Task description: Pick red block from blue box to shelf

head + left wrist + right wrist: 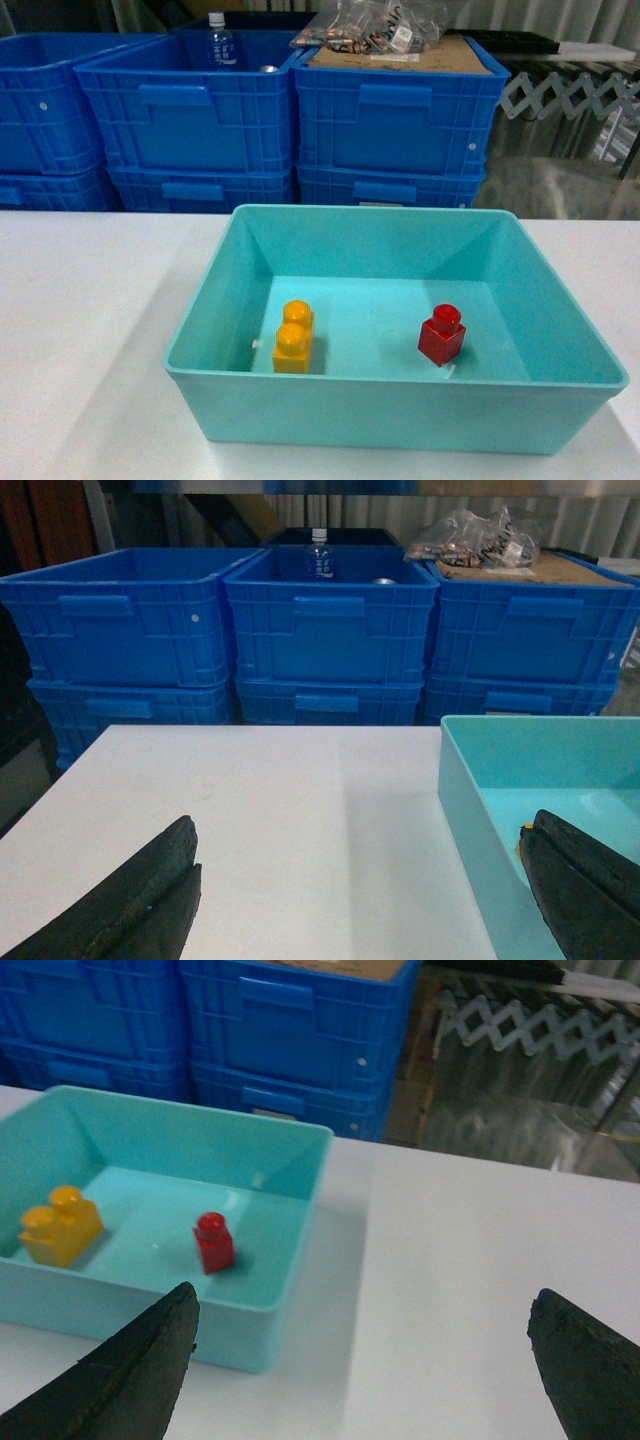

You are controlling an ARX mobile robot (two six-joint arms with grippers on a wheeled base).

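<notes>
White worktop [90, 300] carrying the blue box [395, 400], red block [441, 336] upright on its floor, right of a yellow brick [293, 337]. Both tools, left [365, 890] and right [362, 1365], gape wide, empty. Best approach: right tool descends vertically, straddling the block clear of the walls.

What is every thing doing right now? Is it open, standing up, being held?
red block: upright, stud on top, in the box, not held.
yellow brick: upright, two studs on top, left of the red one.
blue box: open, on the white table.
left gripper: open, holding nothing.
right gripper: open, holding nothing.
blue crates: stacked behind the table.
bottle: upright in a crate.
</notes>
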